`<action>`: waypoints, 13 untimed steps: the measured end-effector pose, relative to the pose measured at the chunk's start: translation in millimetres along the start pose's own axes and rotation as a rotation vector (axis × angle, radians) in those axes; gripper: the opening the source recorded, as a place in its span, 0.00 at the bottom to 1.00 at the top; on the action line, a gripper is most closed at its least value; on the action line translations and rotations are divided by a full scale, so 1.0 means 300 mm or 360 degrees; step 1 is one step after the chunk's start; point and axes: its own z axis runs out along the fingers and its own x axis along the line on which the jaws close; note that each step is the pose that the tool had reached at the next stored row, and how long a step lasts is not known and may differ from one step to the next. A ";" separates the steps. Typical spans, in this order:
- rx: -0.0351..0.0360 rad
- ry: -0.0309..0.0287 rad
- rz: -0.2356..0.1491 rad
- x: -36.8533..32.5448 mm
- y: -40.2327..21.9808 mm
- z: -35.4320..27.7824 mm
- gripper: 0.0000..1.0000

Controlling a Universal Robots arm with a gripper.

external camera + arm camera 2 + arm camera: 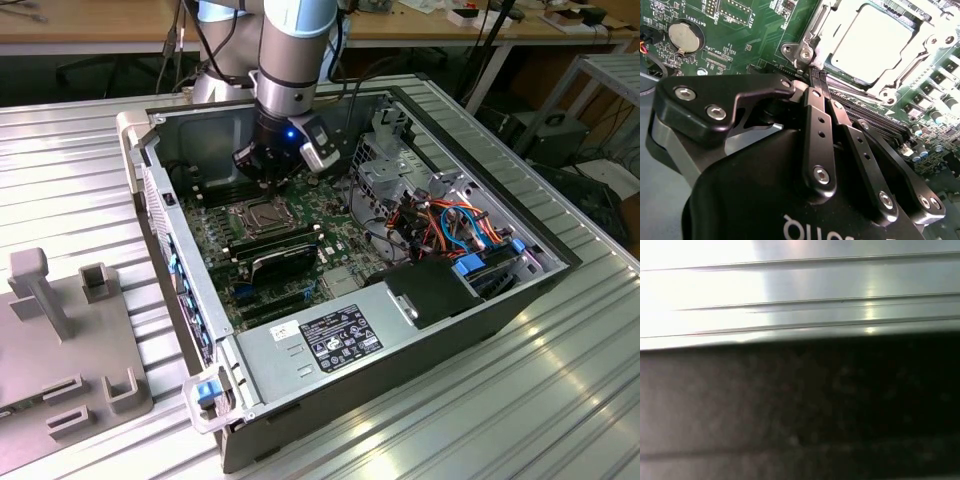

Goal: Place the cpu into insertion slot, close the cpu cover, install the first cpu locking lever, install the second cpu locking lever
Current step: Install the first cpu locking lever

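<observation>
In the second wrist view the cpu (867, 42), a flat silver-grey square, lies in the insertion slot (805, 52) on the green board. The cpu cover (900, 75), a silvery frame, lies flat around it. My gripper (816, 72) has its two black fingers (817, 125) pressed together, with the tips at one corner of the socket beside a silvery lever (815, 27). I cannot tell whether they touch it. In the exterior view the gripper (262, 180) hangs just behind the insertion slot (257, 215) inside the open computer case.
Black memory sticks (285, 250) lie just in front of the socket. A power supply (330, 340) and coloured cables (460, 225) sit on the exterior view's right. A grey fixture (60, 340) stands outside the case (180, 290) on the left. A coin battery (685, 36) is on the board.
</observation>
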 end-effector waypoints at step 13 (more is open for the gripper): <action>0.0001 0.00000 0.0000 0.005 -0.003 -0.003 0.11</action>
